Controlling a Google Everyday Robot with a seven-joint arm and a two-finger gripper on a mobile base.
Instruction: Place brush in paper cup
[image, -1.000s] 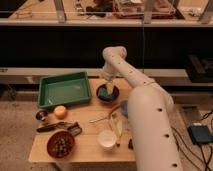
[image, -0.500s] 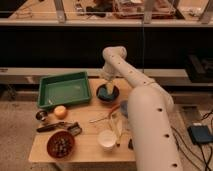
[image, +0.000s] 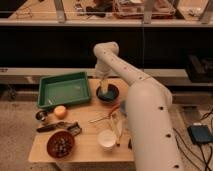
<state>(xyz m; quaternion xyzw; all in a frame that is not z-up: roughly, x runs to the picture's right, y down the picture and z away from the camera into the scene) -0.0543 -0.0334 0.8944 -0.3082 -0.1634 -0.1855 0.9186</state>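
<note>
While pincer (image: 105, 88) hangs over black bowl (image: 114, 96), brush (image: 59, 127) lies ungrasped

As the task concerns the brush, the arm reaches to the far side of the bench (image: 90, 150), and the pincer hangs just above the black bowl, right of the green tray (image: 65, 77). Its jaws stand wide, and nothing is seen held. The brush rests in the black bowl at the far middle of the bench, under the open pincer. The paper cup (image: 106, 138) stands upright near the front edge, nearward of the brush. Judgement: the approach is in hand and no grasp is made yet. The next move calls for closure across the slim handle, and a lift.
</note>
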